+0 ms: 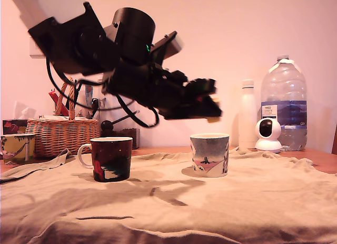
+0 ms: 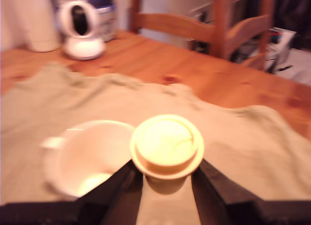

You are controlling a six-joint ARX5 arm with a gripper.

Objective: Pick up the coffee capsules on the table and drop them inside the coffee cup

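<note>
A cream-beige coffee capsule [image 2: 166,146] sits rim-up between the black fingers [image 2: 125,182] of my gripper [image 2: 166,175], which is shut on it. In the exterior view my gripper [image 1: 213,106] hangs above a pale blue-grey coffee cup [image 1: 209,154] with a picture on its side, well clear of the rim. The wrist view shows that cup's white inside [image 2: 90,157] just beside and below the capsule, with something pale yellow visible in it. A dark red mug [image 1: 111,158] with a white handle stands at the exterior view's left of the pale cup.
A wrinkled tan cloth [image 1: 168,202] covers the wooden table [image 2: 194,69]. Behind stand a wicker basket [image 1: 62,134], a patterned mug [image 1: 17,147], a white bottle [image 1: 247,115], a small white camera [image 1: 268,134] and a large water bottle [image 1: 284,101]. A wooden chair [image 2: 204,25] stands past the table.
</note>
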